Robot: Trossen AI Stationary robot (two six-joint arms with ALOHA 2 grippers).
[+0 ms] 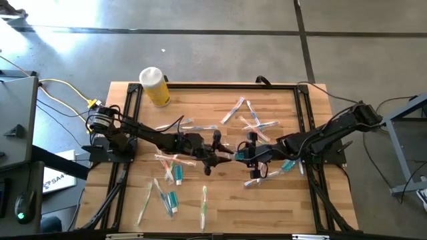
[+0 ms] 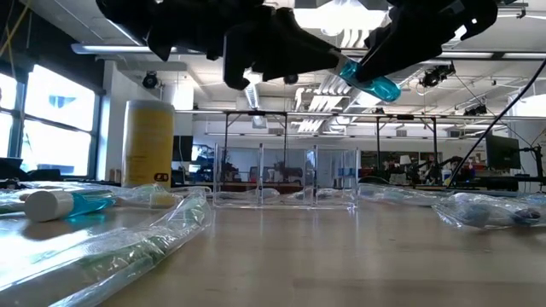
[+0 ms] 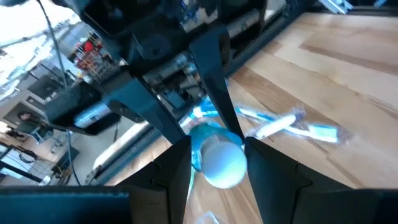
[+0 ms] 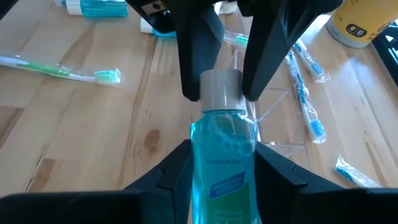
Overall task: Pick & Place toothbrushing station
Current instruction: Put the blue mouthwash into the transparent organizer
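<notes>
Above the worktop's (image 1: 220,207) middle: both claws meet, the right one holding one small blue bottle (image 4: 222,165) aloft.
Right claw (image 4: 222,163): closed on the bottle's body.
Left claw (image 3: 216,149): part open around its white cap (image 3: 224,165).
Clear container (image 2: 286,179): on the worktop below.
Wrapped toothbrushes (image 1: 203,203): scattered around.
Yellow bottle (image 1: 155,87): far corner.

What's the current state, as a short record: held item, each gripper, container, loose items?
held item: small teal bottle, raised above the table
left gripper: jaws part open around the bottle's cap end
right gripper: jaws closed on the bottle's body
clear container: standing mid-table
loose items: wrapped toothbrushes and teal tubes scattered on the table
yellow bottle: upright at a table corner on the left arm's side
</notes>
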